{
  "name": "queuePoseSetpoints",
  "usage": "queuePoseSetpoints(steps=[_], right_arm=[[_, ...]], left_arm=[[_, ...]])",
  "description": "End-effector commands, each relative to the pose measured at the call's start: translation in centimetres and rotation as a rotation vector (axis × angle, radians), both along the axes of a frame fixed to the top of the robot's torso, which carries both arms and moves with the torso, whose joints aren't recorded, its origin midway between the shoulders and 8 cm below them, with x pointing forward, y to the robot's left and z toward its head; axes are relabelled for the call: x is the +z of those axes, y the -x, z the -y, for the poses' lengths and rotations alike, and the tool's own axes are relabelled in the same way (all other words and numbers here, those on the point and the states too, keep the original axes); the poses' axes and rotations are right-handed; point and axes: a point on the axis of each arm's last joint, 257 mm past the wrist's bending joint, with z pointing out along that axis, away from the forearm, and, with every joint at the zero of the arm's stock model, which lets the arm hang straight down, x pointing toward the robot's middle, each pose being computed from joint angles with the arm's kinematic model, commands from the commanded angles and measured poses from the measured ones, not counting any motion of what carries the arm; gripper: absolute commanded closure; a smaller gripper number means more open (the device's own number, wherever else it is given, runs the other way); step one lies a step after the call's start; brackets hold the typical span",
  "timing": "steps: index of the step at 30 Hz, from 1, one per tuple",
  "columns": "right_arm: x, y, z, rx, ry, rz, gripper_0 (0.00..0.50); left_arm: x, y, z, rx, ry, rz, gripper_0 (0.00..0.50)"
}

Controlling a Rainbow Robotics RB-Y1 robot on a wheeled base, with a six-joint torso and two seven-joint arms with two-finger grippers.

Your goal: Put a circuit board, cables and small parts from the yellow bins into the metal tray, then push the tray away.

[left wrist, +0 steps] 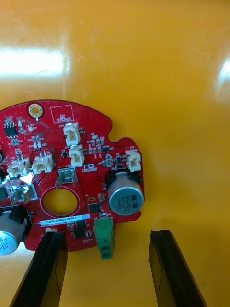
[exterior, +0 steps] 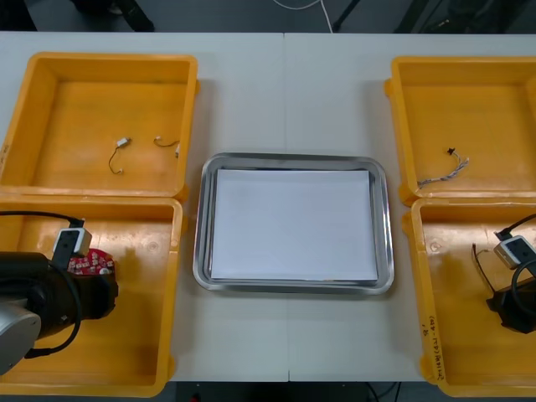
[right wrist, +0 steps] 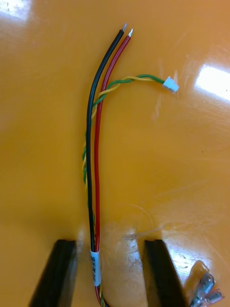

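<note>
Left gripper (left wrist: pixel 108 235): down in the near left bin (exterior: pixel 134 335), jaws open, one finger at each side of the lower edge of the red circuit board (left wrist: pixel 86 144), nothing held. The board lies flat on the bin floor. A green connector (left wrist: pixel 104 237) on its edge sits between the fingers.

Writing on board: white strip label (left wrist: pixel 64 220) with a printed number, too fine to read; a white outlined box near the rim, first line "QC". Silver capacitor (left wrist: pixel 125 199) carries print, "330 63V".

Right gripper (right wrist: pixel 110 242): in the near right bin (exterior: pixel 452 318), jaws open, astride a black and red cable (right wrist: pixel 96 158). A white sleeve (right wrist: pixel 95 268) with print I cannot read wraps that cable between the fingers. A yellow and green twisted cable (right wrist: pixel 124 81) winds round it. Small metal parts (right wrist: pixel 203 288) lie just beside one finger.

Handwriting (exterior: pixel 431 331) on that bin's rim, unreadable.

Tray (exterior: pixel 201 243): mid-table between the bins, white inside. Far left bin (exterior: pixel 84 109) and far right bin (exterior: pixel 469 109) hold thin cables.

Table (exterior: pixel 285 84) pale, with a seam down the middle; dark floor (exterior: pixel 218 12) beyond its far edge
</note>
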Motion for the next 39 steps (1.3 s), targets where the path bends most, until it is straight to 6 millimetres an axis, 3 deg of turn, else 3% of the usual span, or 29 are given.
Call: queuePoseSetpoints(steps=[1,6,9,17,21,30,32,37,38,39], right_arm=[[-0.3,-0.3,-0.7,-0.021,-0.021,0.004,0.314],[-0.3,-0.3,-0.9,-0.023,-0.029,0.002,0.396],[-0.4,-0.2,-1.0,-0.027,-0.035,0.001,0.429],[0.3,-1.0,-1.1,-0.033,-0.040,0.019,0.499],[0.8,-1.3,-1.0,-0.039,-0.037,0.018,0.500],[4.9,-1.3,-0.6,-0.044,0.017,-0.032,0.500],[6.5,-1.4,-0.5,-0.050,0.032,-0.041,0.500],[9.1,-1.5,-0.5,-0.058,0.034,-0.047,0.500],[9.8,-1.5,-0.5,-0.063,0.024,-0.050,0.500],[10.6,-1.4,-0.7,-0.062,0.016,-0.055,0.500]], left_arm=[[-0.7,1.1,-0.8,0.058,0.010,-0.021,0.000],[-0.6,1.1,-0.8,0.057,0.009,-0.019,0.001],[-0.5,0.9,-0.8,0.057,0.007,-0.015,0.036],[-0.3,0.6,-0.7,0.054,0.007,-0.008,0.058],[-0.1,0.4,-0.7,0.054,0.008,-0.004,0.071],[0.1,0.1,-0.5,0.052,0.010,0.000,0.072],[0.1,0.1,-0.4,0.049,0.011,0.001,0.074],[0.2,-0.1,0.1,0.043,0.015,0.004,0.099],[0.2,-0.2,0.1,0.042,0.013,0.005,0.121],[0.2,-0.2,0.1,0.044,0.013,0.006,0.192]])
